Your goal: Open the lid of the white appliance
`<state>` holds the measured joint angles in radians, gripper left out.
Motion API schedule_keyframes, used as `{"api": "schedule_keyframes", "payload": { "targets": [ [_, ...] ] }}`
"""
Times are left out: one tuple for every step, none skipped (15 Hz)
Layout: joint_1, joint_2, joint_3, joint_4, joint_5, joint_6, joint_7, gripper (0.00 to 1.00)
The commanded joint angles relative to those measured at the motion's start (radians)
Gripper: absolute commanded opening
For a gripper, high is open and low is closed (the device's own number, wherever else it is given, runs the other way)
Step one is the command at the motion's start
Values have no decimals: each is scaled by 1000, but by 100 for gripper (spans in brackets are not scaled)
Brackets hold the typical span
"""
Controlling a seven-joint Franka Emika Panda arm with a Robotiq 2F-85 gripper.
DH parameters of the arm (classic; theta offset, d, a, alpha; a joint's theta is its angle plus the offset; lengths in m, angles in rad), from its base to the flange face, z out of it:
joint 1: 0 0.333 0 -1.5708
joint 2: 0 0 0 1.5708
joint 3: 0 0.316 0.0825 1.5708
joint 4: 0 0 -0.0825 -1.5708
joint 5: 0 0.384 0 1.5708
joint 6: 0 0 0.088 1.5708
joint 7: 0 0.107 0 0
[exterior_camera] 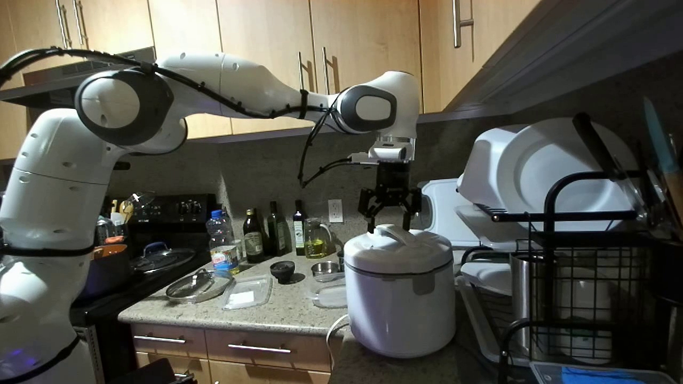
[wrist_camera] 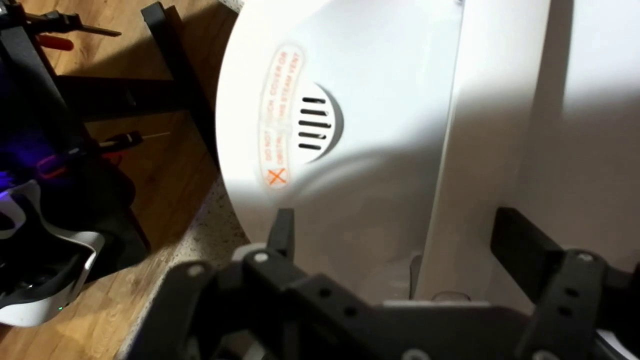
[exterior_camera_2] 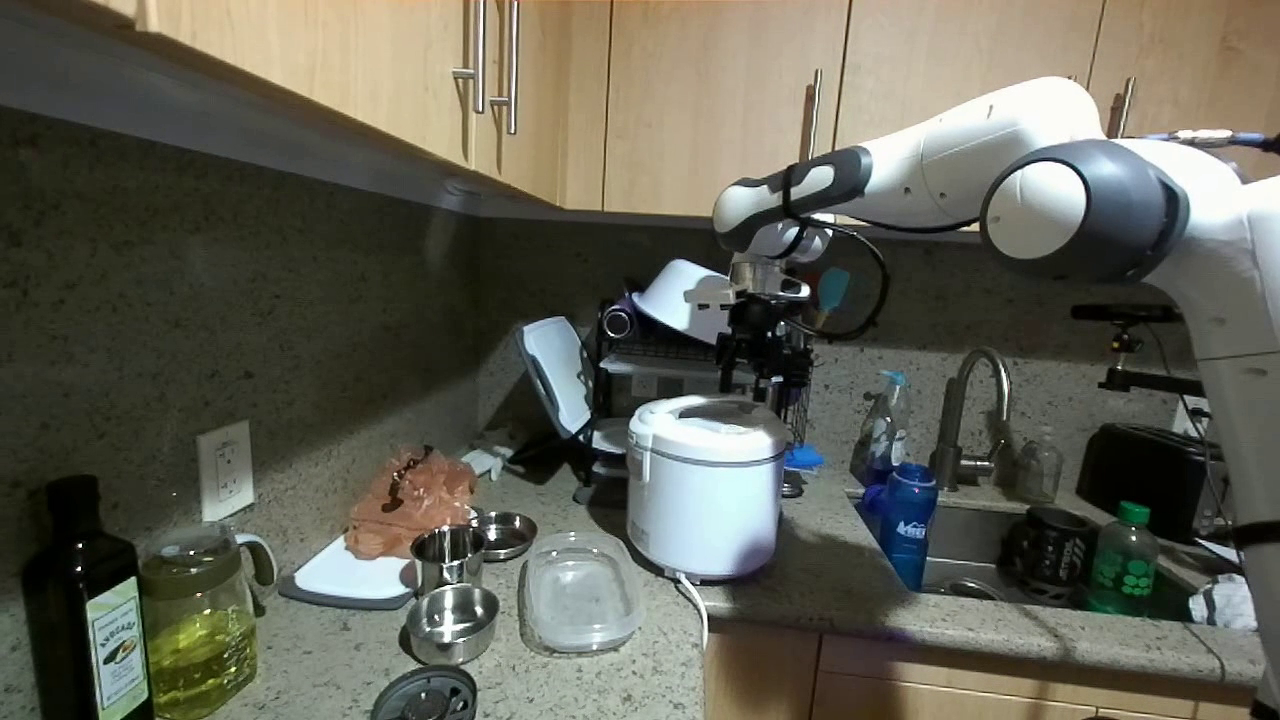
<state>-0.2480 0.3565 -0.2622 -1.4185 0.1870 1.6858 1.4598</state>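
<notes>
1. Wrist view: my gripper [wrist_camera: 394, 220] is spread, holding nothing — handle [wrist_camera: 492, 110] shows between the jaws, close to one; can't tell if that one touches.
2. Cooker [exterior_camera: 387, 314] stands upright on the counter [exterior_camera_2: 830, 560], lid [exterior_camera: 395, 257] down.
3. Handling, my guess: lid is stiff, light plastic, smooth enough to slip. Cooker likely heavy enough to stay put. Can't tell how it latches.
4. Grip the handle across its width, mid-span if reachable, clear of the vent [wrist_camera: 316, 123] — a hard squeeze shouldn't be needed.
</notes>
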Motion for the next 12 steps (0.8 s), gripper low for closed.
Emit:
{"api": "schedule_keyframes", "payload": {
  "targets": [
    [-7, 15, -3, 9, 2, 0, 29, 100],
    [-9, 19, -3, 12, 5, 2, 28, 100],
    [-11, 23, -2, 14, 9, 6, 28, 100],
    [-11, 26, -3, 18, 8, 7, 29, 100],
    [-12, 30, -2, 22, 11, 7, 29, 100],
    [-14, 34, -3, 28, 13, 11, 30, 100],
    [-17, 39, -3, 34, 14, 11, 30, 100],
    [-20, 43, -3, 40, 17, 10, 30, 100],
    [-22, 47, -3, 45, 17, 9, 31, 100],
    [-25, 49, -3, 51, 20, 7, 30, 100],
    [-27, 51, -3, 55, 18, 7, 30, 100],
    [-30, 54, -3, 58, 18, 8, 30, 100]
  ]
}}
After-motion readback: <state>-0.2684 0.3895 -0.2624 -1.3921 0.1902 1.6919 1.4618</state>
